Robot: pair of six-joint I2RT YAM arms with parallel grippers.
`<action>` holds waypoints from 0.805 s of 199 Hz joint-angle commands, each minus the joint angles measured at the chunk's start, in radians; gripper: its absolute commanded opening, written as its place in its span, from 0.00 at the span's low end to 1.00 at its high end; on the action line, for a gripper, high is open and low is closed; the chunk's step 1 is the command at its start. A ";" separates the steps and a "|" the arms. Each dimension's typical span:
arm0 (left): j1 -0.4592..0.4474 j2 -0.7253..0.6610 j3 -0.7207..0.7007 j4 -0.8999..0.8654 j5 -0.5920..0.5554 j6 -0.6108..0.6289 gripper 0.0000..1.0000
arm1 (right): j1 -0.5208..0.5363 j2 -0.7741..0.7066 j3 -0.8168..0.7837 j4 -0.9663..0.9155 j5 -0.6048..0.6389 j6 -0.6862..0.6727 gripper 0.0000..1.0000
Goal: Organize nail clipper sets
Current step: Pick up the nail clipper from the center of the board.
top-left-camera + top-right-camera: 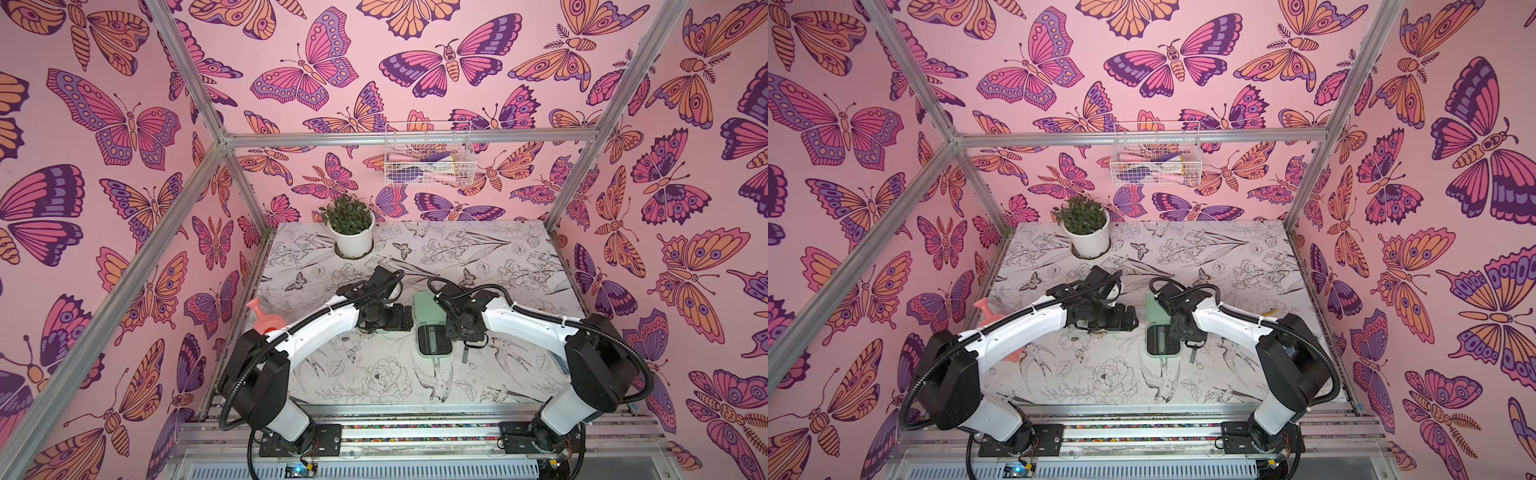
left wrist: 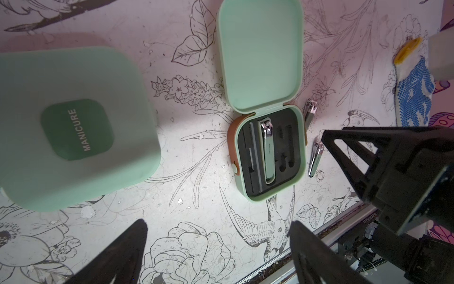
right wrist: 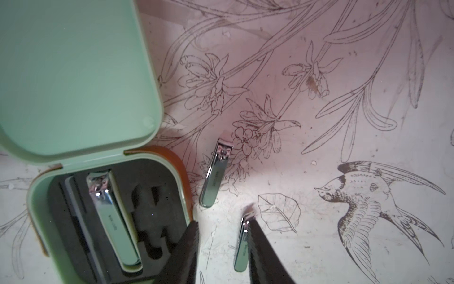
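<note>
An open mint-green case (image 2: 298, 157) (image 1: 432, 353) lies mid-table with its lid (image 2: 260, 54) folded back. One clipper (image 2: 269, 147) (image 3: 115, 221) rests in its black slotted insert. Two loose clippers lie on the table beside the case, one near the hinge (image 2: 309, 110) (image 3: 216, 172). The other clipper (image 3: 242, 246) (image 2: 315, 157) stands on edge against one finger of my right gripper (image 3: 222, 223) (image 1: 461, 332), whose jaws are apart just off the case's corner. A closed case (image 2: 73, 127) labelled MANICURE sits by my left gripper (image 2: 218, 228) (image 1: 399, 318), which is wide open and empty.
A blue dotted glove (image 2: 415, 98) lies to the right of the cases. A pink watering can (image 1: 262, 318) stands at the left edge behind the left arm. At the back are a white potted plant (image 1: 351, 228) and a wall-hung wire basket (image 1: 428, 160).
</note>
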 commanded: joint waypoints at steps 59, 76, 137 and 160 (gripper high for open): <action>-0.003 0.027 0.031 0.013 0.019 0.052 0.92 | -0.018 -0.118 -0.136 0.016 -0.028 0.117 0.39; -0.003 0.029 0.030 0.015 0.019 0.054 0.92 | -0.017 -0.139 -0.189 0.055 -0.057 0.138 0.39; -0.002 0.034 0.022 0.020 0.022 0.051 0.91 | -0.004 -0.095 -0.220 0.139 -0.091 0.153 0.39; -0.003 0.034 0.022 0.020 0.019 0.049 0.91 | -0.004 -0.092 -0.232 0.139 -0.089 0.156 0.38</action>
